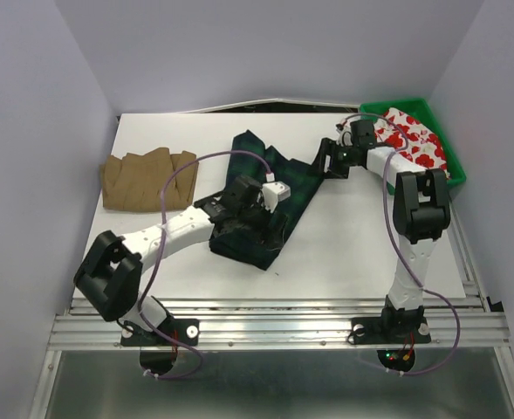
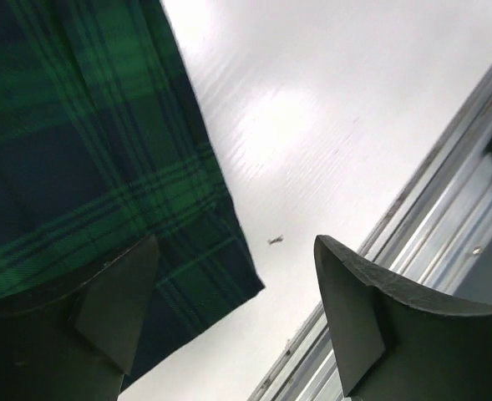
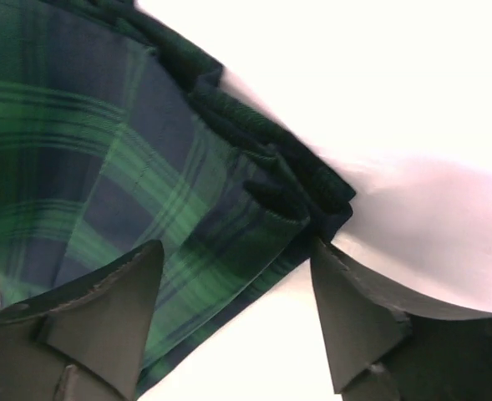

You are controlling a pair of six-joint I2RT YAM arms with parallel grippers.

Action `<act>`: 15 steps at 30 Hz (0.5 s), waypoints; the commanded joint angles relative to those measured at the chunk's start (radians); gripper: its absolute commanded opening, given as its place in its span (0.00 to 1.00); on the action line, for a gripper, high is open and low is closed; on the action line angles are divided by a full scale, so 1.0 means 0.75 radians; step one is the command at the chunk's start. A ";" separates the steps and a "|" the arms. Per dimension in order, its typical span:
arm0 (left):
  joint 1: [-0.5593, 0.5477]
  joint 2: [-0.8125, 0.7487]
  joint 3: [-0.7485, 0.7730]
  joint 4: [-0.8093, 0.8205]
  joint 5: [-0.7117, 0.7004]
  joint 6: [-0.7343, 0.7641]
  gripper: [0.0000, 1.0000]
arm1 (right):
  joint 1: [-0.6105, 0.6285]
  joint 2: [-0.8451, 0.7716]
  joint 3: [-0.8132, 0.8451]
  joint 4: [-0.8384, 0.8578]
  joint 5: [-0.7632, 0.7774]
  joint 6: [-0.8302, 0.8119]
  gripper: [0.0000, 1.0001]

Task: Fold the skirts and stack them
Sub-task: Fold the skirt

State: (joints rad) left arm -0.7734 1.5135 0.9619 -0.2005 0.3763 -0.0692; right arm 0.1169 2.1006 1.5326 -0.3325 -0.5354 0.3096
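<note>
1. At mid-bench lies the plaid skirt (image 1: 293,183), dark green and navy. It lies rumpled on the white bench (image 1: 352,236) and runs diagonally from the far side towards the arm bases. All places below are given relative to this skirt.
2. The left hand (image 1: 255,237) is over the skirt's near end. In the left wrist view (image 2: 237,251) its fingers stand well apart. One finger is above the skirt's near corner, the other above bare bench beside that corner. Nothing is between them. The metal rail (image 2: 446,209) shows beyond the corner. The hand does not touch the cloth.
3. The right hand (image 1: 324,162) is at the skirt's far edge on the right-arm side. In the right wrist view (image 3: 237,251) its fingers are spread apart. A bunched, doubled edge of plaid sits just ahead of the gap, not clamped.
4. The tan skirt (image 1: 147,179) lies pleated and flat, well apart from the plaid skirt on the left-arm side.
5. The floral skirt (image 1: 409,140), white with red flowers, is heaped in the green bin (image 1: 455,170), beyond the plaid skirt on the right-arm side.
</note>
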 commanded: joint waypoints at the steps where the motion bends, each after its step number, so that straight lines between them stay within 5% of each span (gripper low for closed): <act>1: -0.010 -0.169 0.210 -0.062 0.001 0.039 0.87 | -0.009 -0.154 0.180 -0.033 -0.073 -0.045 0.78; 6: 0.070 -0.285 0.294 -0.082 -0.127 0.047 0.91 | 0.052 -0.187 0.319 -0.052 -0.237 -0.018 0.77; 11: 0.494 -0.216 0.225 -0.158 0.195 0.043 0.83 | 0.204 -0.156 0.264 -0.082 -0.423 -0.069 0.75; 15: 0.624 -0.106 0.174 -0.185 0.343 0.078 0.73 | 0.306 -0.093 0.209 -0.078 -0.456 -0.096 0.72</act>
State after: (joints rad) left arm -0.3641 1.3739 1.1431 -0.2596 0.4770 -0.0433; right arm 0.2760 1.9923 1.7218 -0.3744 -0.7872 0.2783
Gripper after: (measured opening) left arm 0.768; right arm 0.725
